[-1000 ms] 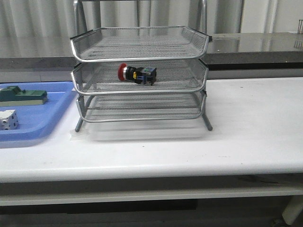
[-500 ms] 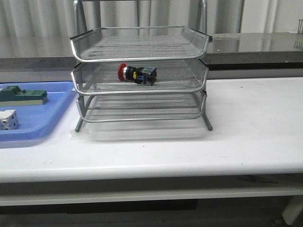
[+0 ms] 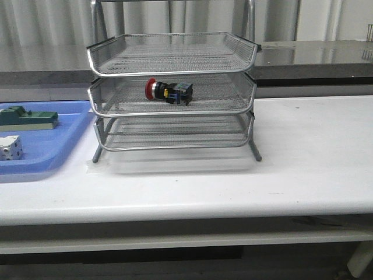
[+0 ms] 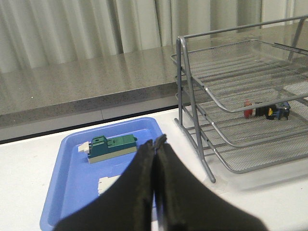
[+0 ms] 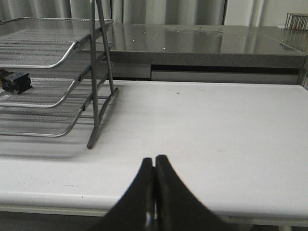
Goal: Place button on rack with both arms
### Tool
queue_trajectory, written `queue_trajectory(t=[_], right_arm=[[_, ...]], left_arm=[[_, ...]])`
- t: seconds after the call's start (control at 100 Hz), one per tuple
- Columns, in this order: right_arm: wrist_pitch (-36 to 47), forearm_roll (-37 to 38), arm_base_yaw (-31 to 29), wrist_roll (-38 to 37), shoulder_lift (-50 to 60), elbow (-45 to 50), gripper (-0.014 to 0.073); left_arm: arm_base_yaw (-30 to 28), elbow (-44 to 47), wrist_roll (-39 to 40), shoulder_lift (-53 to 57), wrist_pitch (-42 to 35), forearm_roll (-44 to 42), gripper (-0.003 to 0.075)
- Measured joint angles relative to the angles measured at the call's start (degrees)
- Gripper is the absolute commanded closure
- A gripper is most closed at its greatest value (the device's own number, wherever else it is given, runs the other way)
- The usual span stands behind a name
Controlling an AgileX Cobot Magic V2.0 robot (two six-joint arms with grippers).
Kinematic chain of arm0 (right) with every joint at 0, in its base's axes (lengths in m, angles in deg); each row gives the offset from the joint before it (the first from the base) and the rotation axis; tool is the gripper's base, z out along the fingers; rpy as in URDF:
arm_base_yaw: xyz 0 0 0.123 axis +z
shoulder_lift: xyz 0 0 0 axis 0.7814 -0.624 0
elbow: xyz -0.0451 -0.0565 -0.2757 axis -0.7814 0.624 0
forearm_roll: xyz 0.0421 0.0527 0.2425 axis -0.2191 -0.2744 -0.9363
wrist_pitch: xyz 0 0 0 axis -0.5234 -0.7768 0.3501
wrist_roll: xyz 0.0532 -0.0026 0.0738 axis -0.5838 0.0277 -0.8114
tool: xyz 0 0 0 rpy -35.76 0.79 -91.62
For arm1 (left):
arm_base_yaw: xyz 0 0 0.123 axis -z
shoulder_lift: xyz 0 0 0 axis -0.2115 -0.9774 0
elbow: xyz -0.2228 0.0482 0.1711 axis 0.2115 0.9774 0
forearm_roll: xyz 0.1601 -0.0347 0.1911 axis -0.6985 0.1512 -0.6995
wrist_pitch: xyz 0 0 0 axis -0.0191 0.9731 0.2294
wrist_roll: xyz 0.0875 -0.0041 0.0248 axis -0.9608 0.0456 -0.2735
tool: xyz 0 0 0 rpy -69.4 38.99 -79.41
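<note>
Claws (image 4: 154, 144) (image 5: 154, 161) closed, clear of rack (image 3: 172, 93) edges.

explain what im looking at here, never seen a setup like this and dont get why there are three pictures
This is a two-armed robot at a white table, seen through three cameras at once. The front view looks forward over the table. The other two cameras sit on the robot's wrists, so the dark wedge low in each is that arm's pincer: left pincer, right pincer. Both are closed and hold nothing.

On the table stands a silver three-tier mesh rack. A small red push button lies on its middle tier. Beside the rack is a blue tray with a green block and a white block in it.
</note>
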Motion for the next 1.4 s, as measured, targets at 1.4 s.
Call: queue_trajectory(t=[1.4], right_arm=[[1.87, 0.00, 0.00, 0.00, 0.00, 1.48, 0.0664]], left_arm=[[0.00, 0.00, 0.00, 0.00, 0.00, 0.00, 0.0741]])
